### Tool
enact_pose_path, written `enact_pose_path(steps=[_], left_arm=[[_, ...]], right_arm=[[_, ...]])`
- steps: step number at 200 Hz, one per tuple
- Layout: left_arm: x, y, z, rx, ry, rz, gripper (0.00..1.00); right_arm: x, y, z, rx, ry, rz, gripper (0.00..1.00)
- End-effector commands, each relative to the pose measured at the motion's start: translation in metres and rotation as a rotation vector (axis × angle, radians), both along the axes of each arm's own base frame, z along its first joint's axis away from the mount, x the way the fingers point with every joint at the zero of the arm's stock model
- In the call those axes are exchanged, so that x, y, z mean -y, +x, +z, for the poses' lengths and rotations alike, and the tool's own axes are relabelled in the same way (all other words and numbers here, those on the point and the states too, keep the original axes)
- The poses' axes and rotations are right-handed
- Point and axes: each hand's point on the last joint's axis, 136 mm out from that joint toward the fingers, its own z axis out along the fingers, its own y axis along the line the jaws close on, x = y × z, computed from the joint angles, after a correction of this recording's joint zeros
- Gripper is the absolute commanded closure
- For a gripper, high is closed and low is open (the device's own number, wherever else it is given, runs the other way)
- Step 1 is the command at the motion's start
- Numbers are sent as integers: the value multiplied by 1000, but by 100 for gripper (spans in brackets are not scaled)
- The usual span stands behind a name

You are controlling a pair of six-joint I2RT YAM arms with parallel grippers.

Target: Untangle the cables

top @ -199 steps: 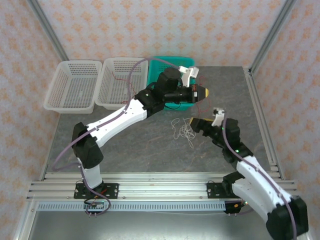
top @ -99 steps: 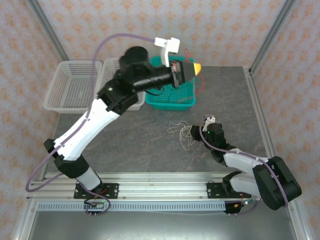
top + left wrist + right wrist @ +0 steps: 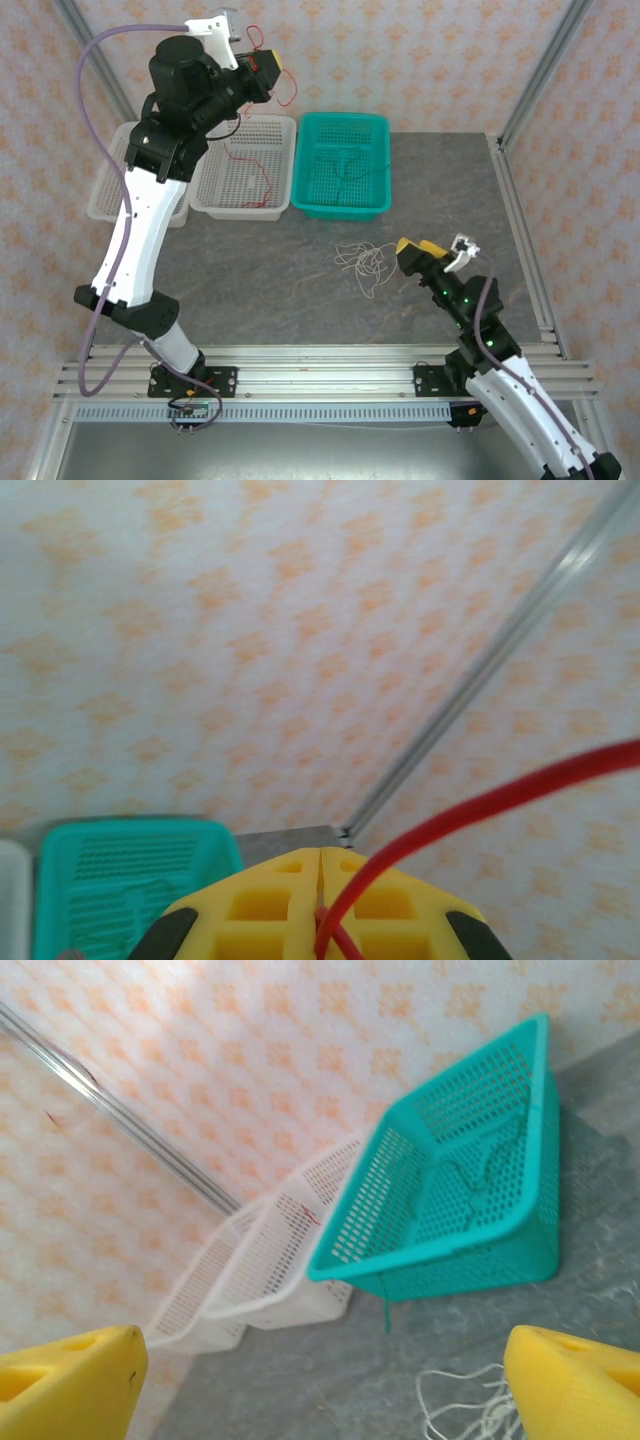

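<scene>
Swung up and leftward since a second ago, the left tool [image 3: 266,70] is high above the middle white basket [image 3: 240,212], clamped on one red cable [image 3: 480,805] that trails down into it. One white cable [image 3: 365,262] lies tangled on the tabletop [image 3: 250,290]. One green cable [image 3: 345,165] lies in the teal basket [image 3: 340,210]. The right tool [image 3: 418,246] is just beside the white cable, jaws wide apart. A second white basket [image 3: 140,215] stands farthest left.

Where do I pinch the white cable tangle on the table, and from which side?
Probably an outer loop on its right edge, nearest the open right gripper, fingers coming down from above: the white cable lies flat and thin on the table, so a sideways approach would only push it.
</scene>
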Motion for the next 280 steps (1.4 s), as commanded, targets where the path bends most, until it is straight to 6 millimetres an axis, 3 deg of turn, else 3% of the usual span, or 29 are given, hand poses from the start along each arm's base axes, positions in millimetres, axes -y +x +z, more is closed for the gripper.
enact_pose_path(steps=[1, 23, 37, 41, 90, 112, 139, 147, 161, 170, 183, 196, 232, 251, 258, 280], left_arm=[[-34, 37, -38, -97, 22, 83, 100], [-62, 78, -92, -240, 15, 122, 100], [-74, 94, -126, -322, 28, 137, 100], [-77, 105, -148, -368, 34, 141, 100], [-67, 142, -279, -601, 34, 50, 100], [-61, 141, -312, -679, 19, 18, 100], [-79, 137, -335, -723, 78, 104, 100], [-84, 138, -338, -725, 98, 119, 87], [-89, 145, -345, -717, 132, 114, 51], [-91, 150, -351, -722, 152, 108, 36], [-97, 153, -352, -730, 179, 105, 27], [-105, 153, -340, -710, 216, 133, 18], [-118, 131, -266, -576, 253, 205, 7], [-101, 106, -226, -482, 192, 158, 5], [-93, 88, -198, -420, 174, 141, 5], [-57, 45, -168, -324, 160, 54, 3]], right_arm=[[-2, -8, 8, -57, 24, 25, 5], [-5, -6, 15, -90, -1, 38, 4], [-10, -4, 19, -102, -24, 60, 3], [-11, -4, 20, -109, -30, 65, 3], [-15, 4, 14, -159, -29, 65, 3], [-14, 3, 12, -175, -33, 61, 4], [-12, 3, 14, -175, -33, 54, 3], [-13, 3, 16, -168, -33, 53, 3], [-13, 4, 20, -159, -41, 54, 3], [-13, 4, 23, -156, -50, 56, 3], [-13, 4, 26, -158, -59, 55, 3], [-12, 4, 26, -169, -65, 53, 3], [-6, 7, 12, -221, -68, 11, 3], [-5, 11, -6, -300, -84, -14, 3], [-3, 14, -13, -336, -96, -29, 4], [0, 22, -39, -462, -146, -73, 4]])
